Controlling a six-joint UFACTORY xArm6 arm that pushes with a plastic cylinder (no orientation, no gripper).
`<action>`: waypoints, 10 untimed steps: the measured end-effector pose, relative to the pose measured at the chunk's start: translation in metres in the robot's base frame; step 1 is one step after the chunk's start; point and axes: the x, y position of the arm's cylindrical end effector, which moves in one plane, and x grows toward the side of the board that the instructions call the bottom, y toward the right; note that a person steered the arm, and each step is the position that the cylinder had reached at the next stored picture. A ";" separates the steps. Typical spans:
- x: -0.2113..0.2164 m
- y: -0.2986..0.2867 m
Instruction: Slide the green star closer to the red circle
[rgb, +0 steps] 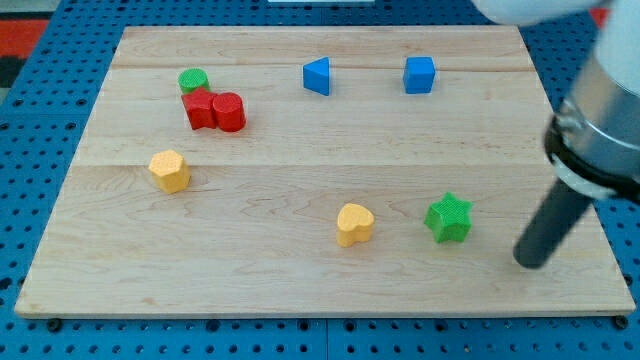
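Observation:
The green star (448, 218) lies on the wooden board at the lower right. The red circle (229, 112) lies at the upper left, touching a red block (202, 109) on its left. A green circle (193, 80) touches that red block from above. My tip (531, 262) rests on the board to the right of the green star and slightly lower, a short gap apart from it. The rod leans up toward the view's right edge.
A yellow heart (354, 224) lies just left of the green star. A yellow hexagon (170, 171) lies at the left. A blue triangle (317, 76) and a blue cube (419, 75) lie near the top. The board's edge (320, 310) runs along the bottom.

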 end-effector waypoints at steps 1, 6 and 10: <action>-0.018 -0.049; -0.138 -0.115; -0.251 -0.235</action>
